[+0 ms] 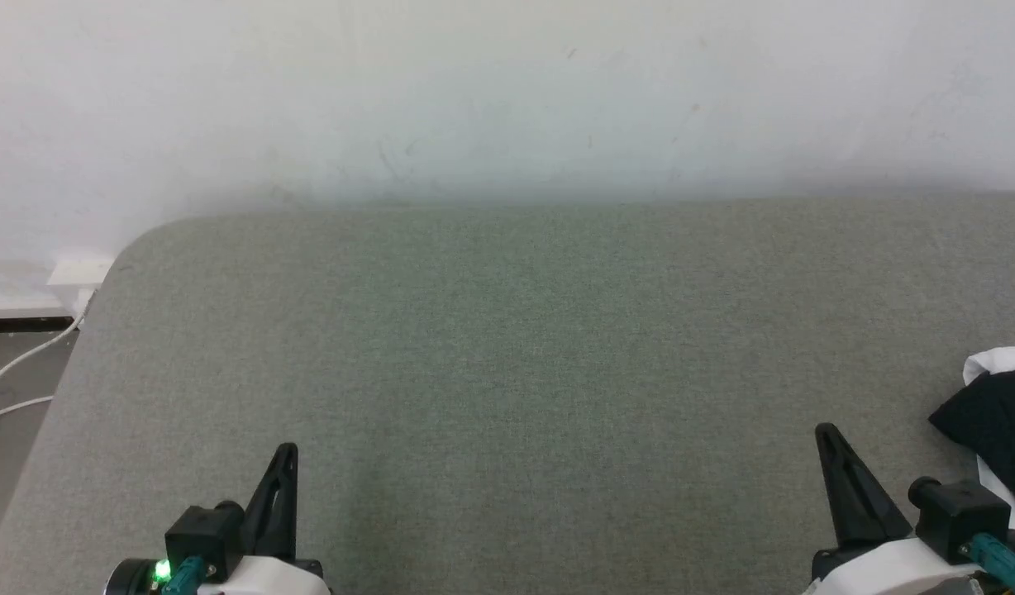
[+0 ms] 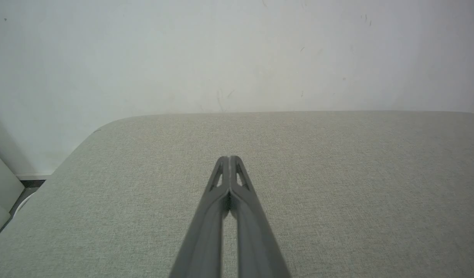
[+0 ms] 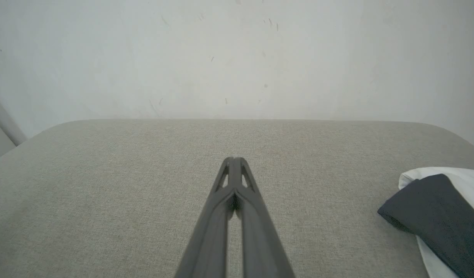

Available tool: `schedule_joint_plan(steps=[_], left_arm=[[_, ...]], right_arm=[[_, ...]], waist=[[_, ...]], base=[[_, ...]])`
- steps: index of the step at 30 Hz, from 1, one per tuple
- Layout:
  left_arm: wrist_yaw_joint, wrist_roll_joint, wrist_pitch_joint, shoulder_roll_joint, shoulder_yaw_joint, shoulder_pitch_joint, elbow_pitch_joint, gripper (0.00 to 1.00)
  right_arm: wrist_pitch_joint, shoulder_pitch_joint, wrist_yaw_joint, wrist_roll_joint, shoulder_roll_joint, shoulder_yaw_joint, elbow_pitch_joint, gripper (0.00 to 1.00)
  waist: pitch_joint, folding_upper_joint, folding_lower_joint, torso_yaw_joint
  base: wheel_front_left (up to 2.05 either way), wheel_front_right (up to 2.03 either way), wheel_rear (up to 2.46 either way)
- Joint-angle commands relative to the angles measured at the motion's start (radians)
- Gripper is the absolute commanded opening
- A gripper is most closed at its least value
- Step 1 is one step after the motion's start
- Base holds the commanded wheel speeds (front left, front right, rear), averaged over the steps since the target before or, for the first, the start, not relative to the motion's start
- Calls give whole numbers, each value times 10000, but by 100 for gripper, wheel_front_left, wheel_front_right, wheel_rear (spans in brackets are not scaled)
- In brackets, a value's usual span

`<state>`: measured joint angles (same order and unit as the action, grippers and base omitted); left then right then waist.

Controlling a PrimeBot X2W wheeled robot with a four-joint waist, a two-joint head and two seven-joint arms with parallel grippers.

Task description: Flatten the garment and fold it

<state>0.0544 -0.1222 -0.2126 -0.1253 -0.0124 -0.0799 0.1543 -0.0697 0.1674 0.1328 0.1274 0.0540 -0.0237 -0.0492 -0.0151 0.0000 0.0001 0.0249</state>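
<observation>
The garment (image 1: pixel 993 417) lies at the far right edge of the head view, a white bundle with a black sleeve on top; most of it is cut off by the frame. The right wrist view shows the garment (image 3: pixel 434 210) at its lower right. My right gripper (image 1: pixel 825 431) is shut and empty, a short way left of the garment and apart from it; its tips (image 3: pixel 234 159) meet above bare cloth. My left gripper (image 1: pixel 288 450) is shut and empty at the lower left, with its tips (image 2: pixel 229 158) pressed together.
A grey-green fabric surface (image 1: pixel 507 347) with a rounded far-left corner spans the views, backed by a white wall (image 1: pixel 507 91). White cables (image 1: pixel 20 364) and a wall socket (image 1: pixel 78 271) sit beyond the left edge, above the floor.
</observation>
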Motion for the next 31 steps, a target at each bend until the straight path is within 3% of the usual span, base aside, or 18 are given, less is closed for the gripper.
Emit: schedule_joint_plan(steps=[1, 31], left_arm=[[-58, 92, 49, 52, 12, 146, -82, 0], [-197, 414, 641, 251, 44, 332, -498, 0]], right_arm=[[42, -176, -4, -84, -9, 26, 39, 0], [229, -604, -9, -424, -17, 86, 168, 0]], waist=[[2, 0, 0, -3], [45, 0, 0, -73]], base=[[0, 0, 0], [0, 0, 0]])
